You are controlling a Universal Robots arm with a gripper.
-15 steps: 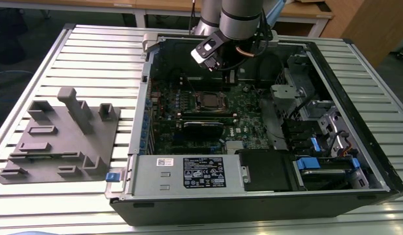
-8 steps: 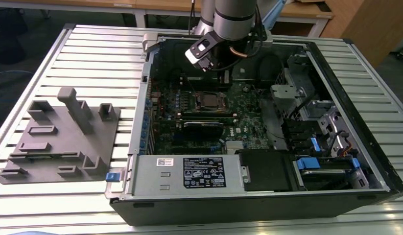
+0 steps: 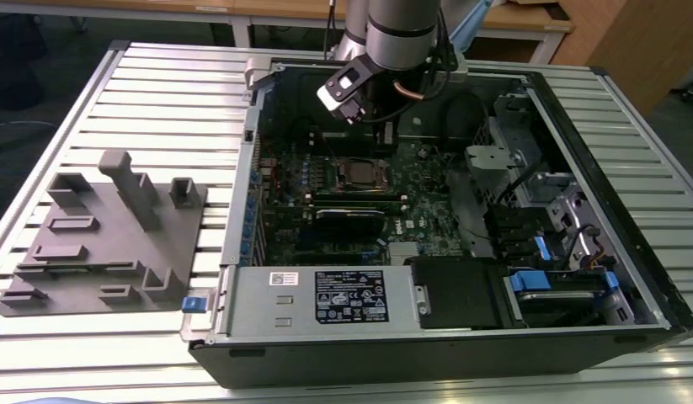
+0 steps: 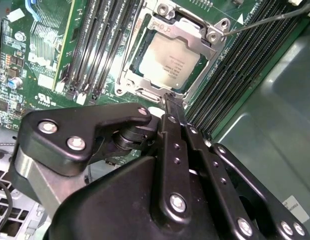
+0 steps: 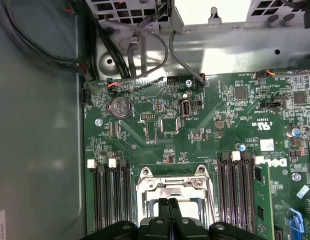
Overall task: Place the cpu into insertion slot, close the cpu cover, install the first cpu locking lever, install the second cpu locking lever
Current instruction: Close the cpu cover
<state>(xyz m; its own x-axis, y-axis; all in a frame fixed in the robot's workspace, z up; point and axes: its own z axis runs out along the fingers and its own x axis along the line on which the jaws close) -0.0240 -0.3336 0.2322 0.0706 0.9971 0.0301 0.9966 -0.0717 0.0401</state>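
pale slatted metal table in the exterior view, ribs running across its top. laid flat on it, toward the exterior view's right, a black computer case, open side up. resting toward the exterior view's left, apart from the case, a grey moulded holder tray with upright blocks and slots. just beside the case's near corner, a small blue piece.

Pale slatted metal table here, wooden desks behind it, dark floor beyond.
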